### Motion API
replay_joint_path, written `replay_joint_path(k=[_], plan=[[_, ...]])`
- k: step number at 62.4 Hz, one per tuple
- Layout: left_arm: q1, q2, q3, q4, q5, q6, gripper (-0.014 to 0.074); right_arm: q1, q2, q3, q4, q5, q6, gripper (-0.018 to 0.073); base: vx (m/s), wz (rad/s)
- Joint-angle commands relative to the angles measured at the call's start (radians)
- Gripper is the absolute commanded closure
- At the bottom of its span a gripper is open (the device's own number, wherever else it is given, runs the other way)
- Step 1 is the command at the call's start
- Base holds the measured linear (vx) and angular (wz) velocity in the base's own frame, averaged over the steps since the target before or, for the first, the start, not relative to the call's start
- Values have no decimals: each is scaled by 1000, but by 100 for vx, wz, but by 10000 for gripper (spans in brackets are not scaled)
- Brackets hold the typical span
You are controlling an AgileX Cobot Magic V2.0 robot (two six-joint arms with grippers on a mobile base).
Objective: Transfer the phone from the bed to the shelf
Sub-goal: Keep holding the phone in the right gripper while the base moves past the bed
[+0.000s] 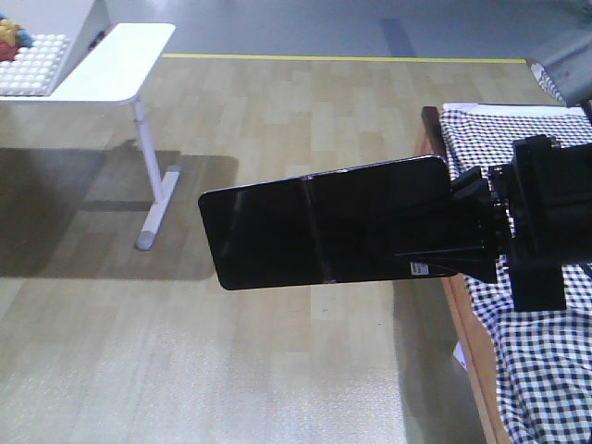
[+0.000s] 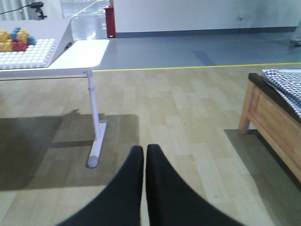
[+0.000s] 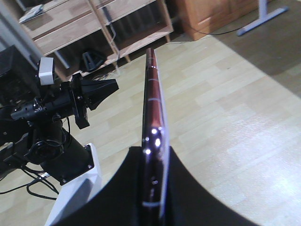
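Note:
The phone (image 1: 324,222) is a long glossy black slab with a white sticker, held level in the air above the wood floor, left of the bed (image 1: 536,370). My right gripper (image 1: 453,222) is shut on its right end. Seen edge-on in the right wrist view, the phone (image 3: 153,103) stands between the two black fingers of that gripper (image 3: 154,153). The light wooden shelf (image 3: 94,28) lies beyond it at the upper left. My left gripper (image 2: 144,148) is shut on nothing above the floor, and it also shows from the side (image 3: 110,88). The bed's checked sheet (image 2: 282,89) lies on a wooden frame.
A white table (image 1: 111,65) on a single leg stands at the far left, carrying a studded white board with coloured blocks (image 2: 19,40). A yellow line (image 1: 342,58) crosses the floor behind. A brown wooden cabinet (image 3: 211,14) stands right of the shelf. The robot's white base (image 3: 75,188) sits below the left arm.

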Motion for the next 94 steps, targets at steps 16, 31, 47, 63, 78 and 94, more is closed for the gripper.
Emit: replay_joint_path(k=[16, 31, 47, 63, 78, 94], plan=[[1, -6, 2, -10, -73, -4, 596, -1, -22, -28, 95, 60, -9, 564, 9, -24], [1, -6, 2, -10, -73, -4, 596, -1, -22, -28, 95, 60, -9, 564, 9, -15], [1, -6, 2, -10, -73, -4, 596, -1, -22, -28, 95, 60, -9, 564, 11, -9], [1, -6, 2, -10, -73, -4, 596, -1, -22, -28, 95, 60, -9, 564, 14, -1], [1, -6, 2, -10, -73, -4, 596, -1, -22, -28, 95, 60, -9, 564, 17, 6], [1, -6, 2, -10, -73, -4, 596, -1, -22, -28, 95, 60, -9, 564, 19, 8]])
